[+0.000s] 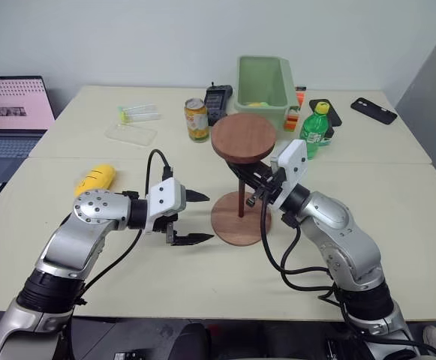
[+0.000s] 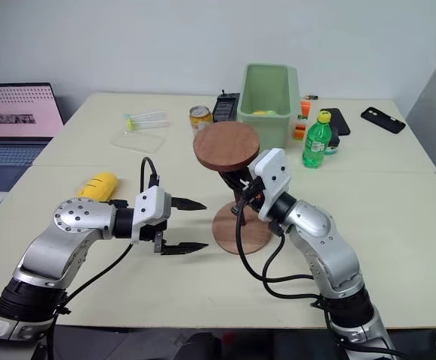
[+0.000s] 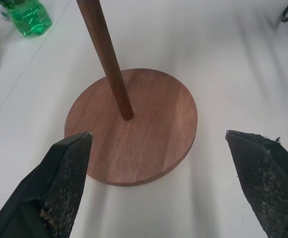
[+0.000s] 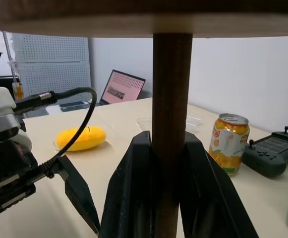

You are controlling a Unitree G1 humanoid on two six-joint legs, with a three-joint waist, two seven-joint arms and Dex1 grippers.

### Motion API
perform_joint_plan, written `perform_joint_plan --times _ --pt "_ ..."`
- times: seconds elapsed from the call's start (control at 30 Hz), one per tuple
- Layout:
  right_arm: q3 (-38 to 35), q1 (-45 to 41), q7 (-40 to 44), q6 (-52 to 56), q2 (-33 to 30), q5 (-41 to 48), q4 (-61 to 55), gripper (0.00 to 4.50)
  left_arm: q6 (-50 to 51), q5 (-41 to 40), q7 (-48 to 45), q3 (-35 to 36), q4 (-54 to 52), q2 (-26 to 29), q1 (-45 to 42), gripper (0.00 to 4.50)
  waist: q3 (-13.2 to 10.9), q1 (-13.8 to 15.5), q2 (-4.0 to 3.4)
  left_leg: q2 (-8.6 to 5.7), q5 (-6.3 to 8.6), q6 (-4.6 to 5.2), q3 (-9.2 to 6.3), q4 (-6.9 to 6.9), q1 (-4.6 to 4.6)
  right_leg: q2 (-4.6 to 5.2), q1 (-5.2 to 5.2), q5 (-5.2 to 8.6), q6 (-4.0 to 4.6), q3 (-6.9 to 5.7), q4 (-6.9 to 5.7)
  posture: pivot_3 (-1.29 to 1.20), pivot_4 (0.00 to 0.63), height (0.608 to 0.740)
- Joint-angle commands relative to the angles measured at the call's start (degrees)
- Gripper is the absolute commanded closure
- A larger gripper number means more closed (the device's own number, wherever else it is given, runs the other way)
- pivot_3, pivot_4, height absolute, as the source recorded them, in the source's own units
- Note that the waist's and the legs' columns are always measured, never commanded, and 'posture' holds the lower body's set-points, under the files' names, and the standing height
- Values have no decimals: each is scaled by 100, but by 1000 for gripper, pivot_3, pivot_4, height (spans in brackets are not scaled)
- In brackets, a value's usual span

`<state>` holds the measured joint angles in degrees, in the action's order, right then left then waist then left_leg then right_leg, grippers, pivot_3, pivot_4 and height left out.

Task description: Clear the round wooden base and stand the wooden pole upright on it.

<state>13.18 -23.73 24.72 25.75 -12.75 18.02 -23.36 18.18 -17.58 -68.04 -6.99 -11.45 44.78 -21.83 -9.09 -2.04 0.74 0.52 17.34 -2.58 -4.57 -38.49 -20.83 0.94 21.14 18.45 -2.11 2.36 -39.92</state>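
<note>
wooden pole (image 1: 241, 196) standing with its thin end in the hole of the round wooden base (image 1: 240, 218) on the worktop (image 1: 398, 225), disc end up top. held by the right gripper (image 4: 168, 163), fingers squeezed tight on the rod. left gripper (image 1: 195, 217) just beside the base, fingers wide with nothing in them. looks nearly done, but could still go wrong: pole leans a little, so may tip over when let go if not pushed all the way into the hole; top is heavy, so a bump from either arm may knock it down. green bin (image 1: 265, 90) at the back, something yellow inside, hard to tell what.
</note>
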Motion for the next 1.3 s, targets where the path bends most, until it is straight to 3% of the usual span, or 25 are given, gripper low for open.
perform_joint_plan --times 0.03,0.07,0.23,0.5,0.77,1.07,1.3 --pt "138 212 -65 560 -98 -133 339 4250 1 -39 51 57 -190 1 -70 0 0 13 0 0 0 0 0 0 0 0 0 0 0 0 0 0 150 740" --pt "108 186 -80 573 -73 -99 305 4250 -7 -32 50 56 -182 -4 -73 0 0 13 0 1 0 0 0 0 0 0 1 0 0 0 0 0 150 740" --pt "24 118 -88 660 -32 7 161 3040 -47 -13 44 49 -142 -17 -83 0 -15 23 -3 2 0 -1 -2 4 -3 1 4 0 0 0 2 0 150 740" --pt "5 248 196 893 -243 131 -280 1378 -115 2 43 59 -102 -37 -52 0 -20 5 -11 8 -2 -3 3 -2 -107 9 112 -1 0 4 -5 0 150 740" --pt "-45 321 397 1003 -594 126 -442 1378 -102 -84 111 177 -36 -99 -119 0 -20 8 -11 2 -1 -2 4 -4 -106 7 109 -1 0 4 -5 0 150 740" --pt "-597 716 977 1040 -1808 233 -874 1378 344 -120 371 574 -123 127 -71 0 -21 18 -10 -1 -1 -1 3 -6 -108 7 108 -1 0 3 -3 0 150 740" --pt "-2293 1547 2266 487 -2904 1134 -1178 1378 276 -124 370 1042 -64 620 286 0 -28 26 -8 -2 0 -1 6 -4 -109 8 105 -1 0 4 2 0 150 740"
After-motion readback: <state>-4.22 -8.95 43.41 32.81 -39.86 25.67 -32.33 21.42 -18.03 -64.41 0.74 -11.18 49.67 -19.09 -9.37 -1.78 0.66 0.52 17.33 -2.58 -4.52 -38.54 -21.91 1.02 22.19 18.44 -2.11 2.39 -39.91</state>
